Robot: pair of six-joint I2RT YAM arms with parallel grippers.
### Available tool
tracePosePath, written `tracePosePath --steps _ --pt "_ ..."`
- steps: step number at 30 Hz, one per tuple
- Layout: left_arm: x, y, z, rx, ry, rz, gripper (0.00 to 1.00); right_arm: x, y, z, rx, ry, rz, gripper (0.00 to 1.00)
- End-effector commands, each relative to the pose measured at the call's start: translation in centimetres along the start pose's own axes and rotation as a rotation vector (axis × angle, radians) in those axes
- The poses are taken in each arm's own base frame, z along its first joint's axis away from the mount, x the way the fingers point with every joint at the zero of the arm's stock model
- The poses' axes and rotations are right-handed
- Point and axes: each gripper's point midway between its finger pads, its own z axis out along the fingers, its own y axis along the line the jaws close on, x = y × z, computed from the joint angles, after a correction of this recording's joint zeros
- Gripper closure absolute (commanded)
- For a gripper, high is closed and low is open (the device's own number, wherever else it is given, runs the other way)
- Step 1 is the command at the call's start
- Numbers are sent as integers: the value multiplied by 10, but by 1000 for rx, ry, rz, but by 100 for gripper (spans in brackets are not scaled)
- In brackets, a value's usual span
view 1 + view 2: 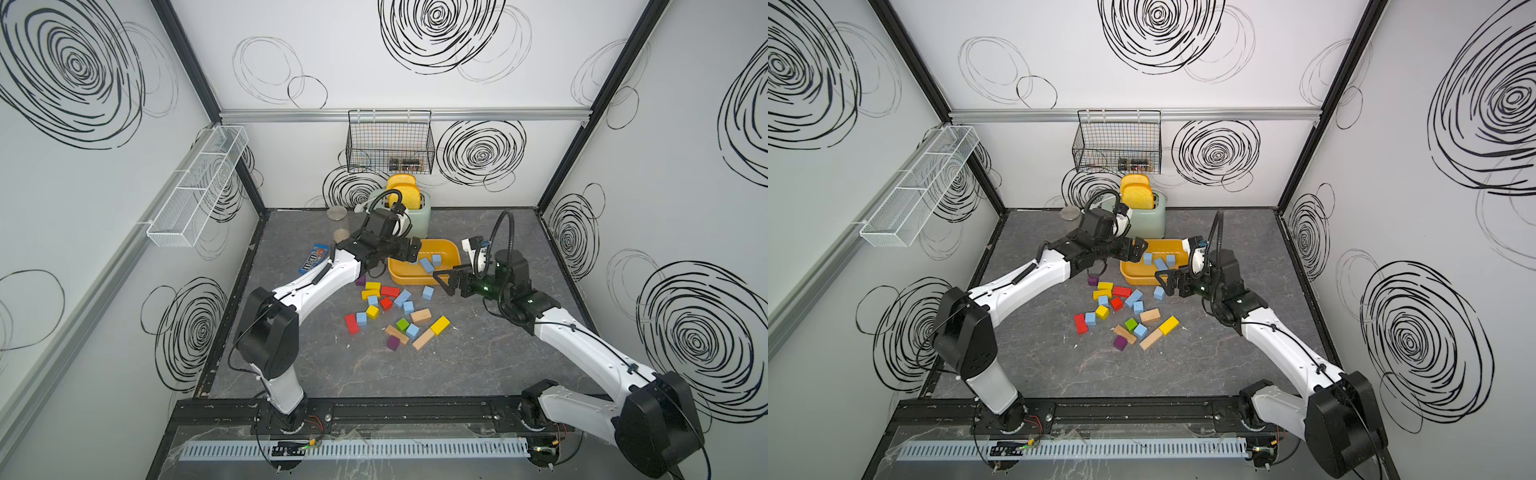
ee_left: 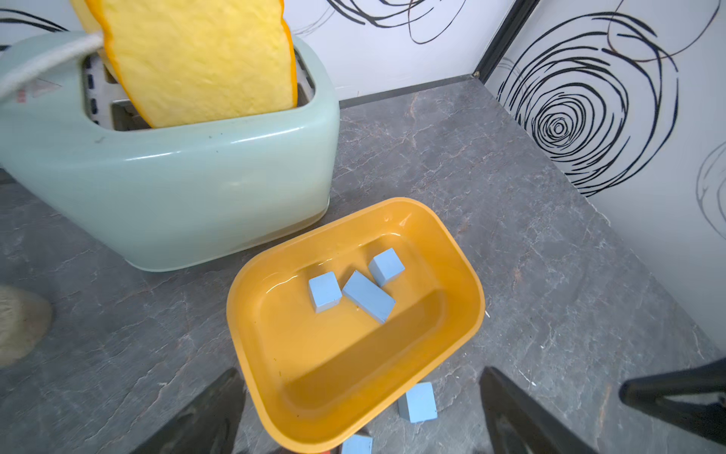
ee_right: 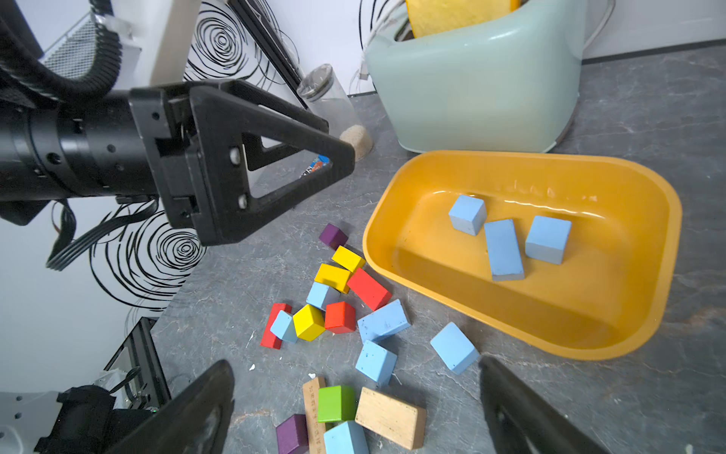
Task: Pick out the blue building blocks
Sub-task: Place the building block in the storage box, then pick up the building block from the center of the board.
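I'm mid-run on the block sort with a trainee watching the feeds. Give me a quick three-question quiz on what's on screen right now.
1. Count: how many blue building blocks lie inside the yellow tray?
2. True or false: the right gripper is shut on a block.
3. Pick one: which thing stands closest to the tray? A) the mint toaster B) a kettle C) a mug

Key: 1) Three: two cubes and one oblong brick. 2) False: it is open and empty. 3) A.
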Motion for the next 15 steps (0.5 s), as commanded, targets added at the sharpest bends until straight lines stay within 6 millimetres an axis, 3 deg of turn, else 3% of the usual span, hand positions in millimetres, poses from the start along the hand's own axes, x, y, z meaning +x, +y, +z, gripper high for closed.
tracePosePath --steps 1,15 --pt "-6 8 -24 -35 -34 -17 4 3 12 -6 -25 -11 -25 2" --pt "60 50 -88 -147 30 -118 4 26 56 -13 -104 14 -69 2"
